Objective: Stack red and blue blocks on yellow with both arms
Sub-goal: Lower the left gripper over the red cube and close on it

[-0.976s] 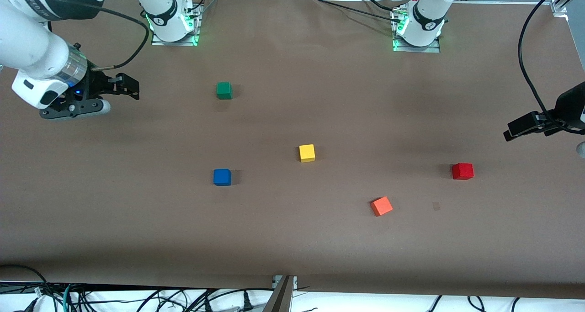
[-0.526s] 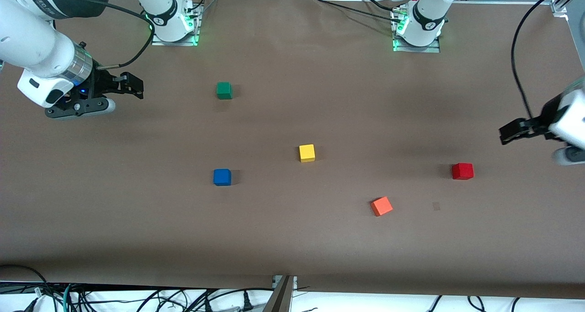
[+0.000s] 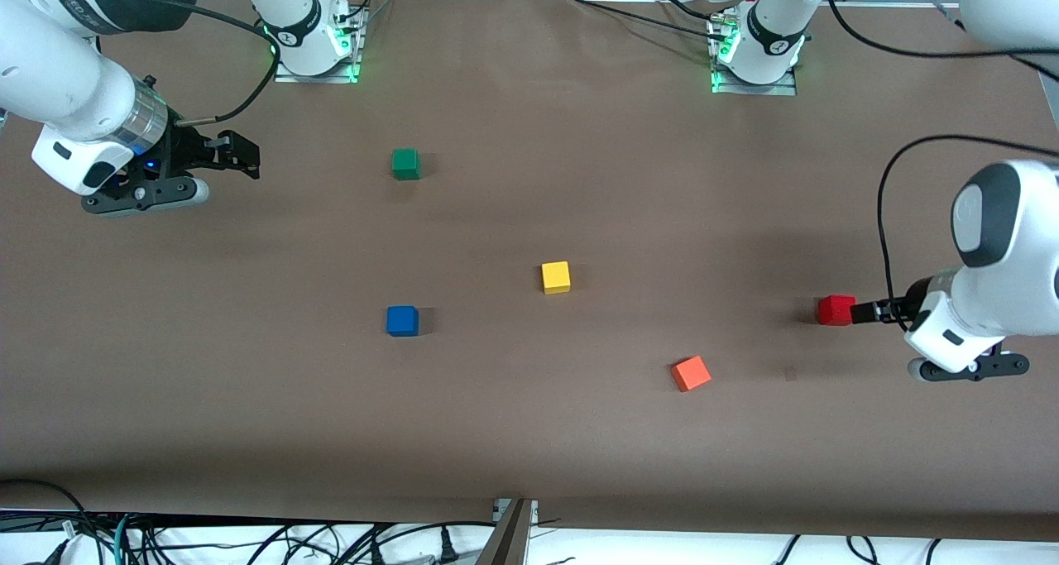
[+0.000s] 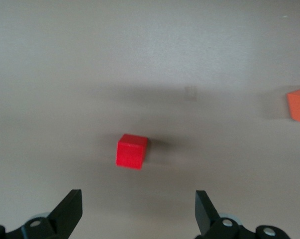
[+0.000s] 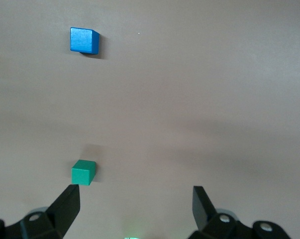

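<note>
brown table (image 3: pixel 529 433) carries five small cubes, all lying singly, none stacked.

left arm (image 3: pixel 1005 251) reaches in from its end of the table. left gripper (image 3: pixel 869 311) hangs over the table just beside the red block (image 3: pixel 836 309), fingers spread wide; in the left wrist view the red block (image 4: pixel 132 151) sits ahead of the two fingertips (image 4: pixel 70 209), not between them, no contact.

right arm (image 3: pixel 74 93) waits at its own end of the table. right gripper (image 3: pixel 236 160) is in the air over bare table, jaws apart, holding nothing; right wrist view shows the green cube (image 5: pixel 84 172) close ahead of one finger and the blue block (image 5: pixel 84 40) well past it.

yellow cube (image 3: pixel 555 277) sits near table centre. blue block (image 3: pixel 402 321) is a little nearer the front camera than yellow, toward the right arm's end. red block lies well apart from yellow, toward the left arm's end. orange cube (image 3: pixel 690 374) rests between yellow and red, nearest the front camera, turned askew. green cube (image 3: pixel 405 164) is closer to the arm bases than the blue block.
</note>
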Tool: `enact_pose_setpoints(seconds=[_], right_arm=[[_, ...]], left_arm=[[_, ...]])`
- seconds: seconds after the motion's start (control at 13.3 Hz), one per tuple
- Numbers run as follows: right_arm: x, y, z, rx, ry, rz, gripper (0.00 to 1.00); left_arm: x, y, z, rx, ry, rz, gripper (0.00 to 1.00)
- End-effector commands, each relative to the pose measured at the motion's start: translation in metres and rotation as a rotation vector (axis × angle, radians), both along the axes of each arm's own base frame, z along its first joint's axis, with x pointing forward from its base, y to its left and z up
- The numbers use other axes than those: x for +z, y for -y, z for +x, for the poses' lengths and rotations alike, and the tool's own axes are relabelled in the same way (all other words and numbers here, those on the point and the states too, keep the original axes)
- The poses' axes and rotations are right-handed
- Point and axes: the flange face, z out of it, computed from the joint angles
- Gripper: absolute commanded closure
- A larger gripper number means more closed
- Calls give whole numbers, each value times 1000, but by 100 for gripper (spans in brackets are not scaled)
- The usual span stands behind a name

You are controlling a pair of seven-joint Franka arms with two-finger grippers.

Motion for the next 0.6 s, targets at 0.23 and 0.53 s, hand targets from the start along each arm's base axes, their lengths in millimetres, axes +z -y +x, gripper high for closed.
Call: enact_pose_setpoints(seconds=[0.23, 0.53], right_arm=[[4, -1, -4, -13, -7, -1, 0], [4, -1, -4, -13, -8, -1, 0]], left_arm=[[-93, -48, -31, 30, 21, -79, 0], [-139, -43, -51, -59, 32, -96, 0]])
